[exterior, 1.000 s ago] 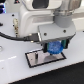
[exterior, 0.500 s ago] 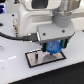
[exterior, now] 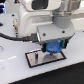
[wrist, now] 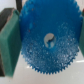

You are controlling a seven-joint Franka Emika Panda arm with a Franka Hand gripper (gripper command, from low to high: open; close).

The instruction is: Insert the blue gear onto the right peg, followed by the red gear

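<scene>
The blue gear (exterior: 53,47) is held in my gripper (exterior: 52,49), just above the white plate with black border (exterior: 35,59). In the wrist view the blue gear (wrist: 49,39) fills the frame, with my green finger pads (wrist: 9,42) pressed against its toothed rim on both sides. A pale spot shows through its hub hole. Not all the pegs are hidden under the gear and gripper. The red gear is out of view.
The plate lies on a white table (exterior: 15,72). A black cable (exterior: 12,37) runs along the arm on the exterior view's left. The arm's white body (exterior: 35,20) fills the upper part of the view.
</scene>
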